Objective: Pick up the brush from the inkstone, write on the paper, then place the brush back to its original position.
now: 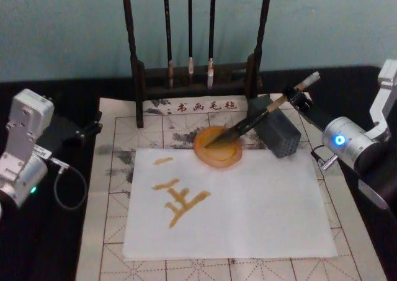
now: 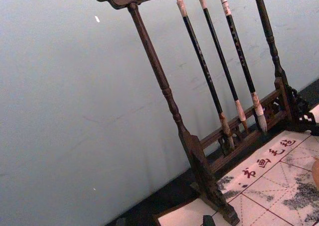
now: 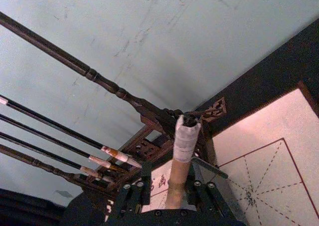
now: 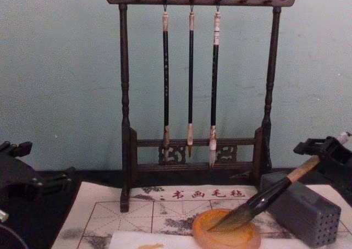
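The right tool (image 1: 296, 100) was closing on the brush (image 1: 248, 123), around the tan handle just below its whitish end, out toward the far right corner of the surface (image 1: 62, 250). From there the brush slanted down and to the left, and its dark tuft lay inside the inkstone (image 1: 200, 149). This orange dish sat near the middle of the far edge and overlapped the far edge of the paper (image 1: 260, 213).

Yellowish strokes stood on the left part of the paper, but the writing looked unfinished and the brush was being picked up from its dish. What seemed left was to finish the grip, lift the brush and go on writing.

The grey block (image 1: 280, 135) sat just beside the inkstone, under the handle; whether the handle touched it could not be told. Behind, along the far edge, the rack (image 1: 139, 76) held three thin brushes (image 1: 190, 26), and its right post was near the tool, as was the block. The stained mat (image 1: 118, 169) lay under everything. The left tool (image 1: 80, 132) was parked at the left edge, well apart.
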Action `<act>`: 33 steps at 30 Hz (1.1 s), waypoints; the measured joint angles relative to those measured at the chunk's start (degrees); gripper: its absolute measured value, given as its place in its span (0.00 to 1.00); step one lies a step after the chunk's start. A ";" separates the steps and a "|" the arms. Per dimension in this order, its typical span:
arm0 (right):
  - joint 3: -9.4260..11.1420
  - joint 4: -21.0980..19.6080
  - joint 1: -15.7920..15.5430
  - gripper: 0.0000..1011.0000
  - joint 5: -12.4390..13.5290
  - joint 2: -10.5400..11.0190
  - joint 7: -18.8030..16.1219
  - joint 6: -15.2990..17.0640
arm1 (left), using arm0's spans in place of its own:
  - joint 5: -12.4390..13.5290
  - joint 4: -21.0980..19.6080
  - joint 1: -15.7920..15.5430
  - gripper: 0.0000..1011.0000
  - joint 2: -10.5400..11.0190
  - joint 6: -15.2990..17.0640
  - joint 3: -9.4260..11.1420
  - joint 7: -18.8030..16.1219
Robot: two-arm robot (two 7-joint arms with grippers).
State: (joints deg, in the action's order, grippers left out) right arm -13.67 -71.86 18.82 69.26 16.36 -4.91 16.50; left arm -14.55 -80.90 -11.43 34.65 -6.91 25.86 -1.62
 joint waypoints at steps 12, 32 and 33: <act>0.01 0.00 0.00 0.18 -0.02 0.00 0.00 0.03 | 0.00 0.00 0.00 0.99 0.00 0.00 0.00 0.00; -0.68 -0.38 0.10 0.18 0.75 0.57 -0.86 -0.86 | 0.00 0.00 0.00 0.99 0.00 0.00 0.00 0.00; -0.75 -0.46 0.12 0.18 0.89 0.64 -1.01 -0.97 | 0.00 0.00 0.00 0.99 0.00 0.00 0.00 0.00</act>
State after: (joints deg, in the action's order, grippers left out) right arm -14.43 -72.32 18.94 70.15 17.00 -5.92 15.53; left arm -14.55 -80.90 -11.43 34.65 -6.91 25.86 -1.62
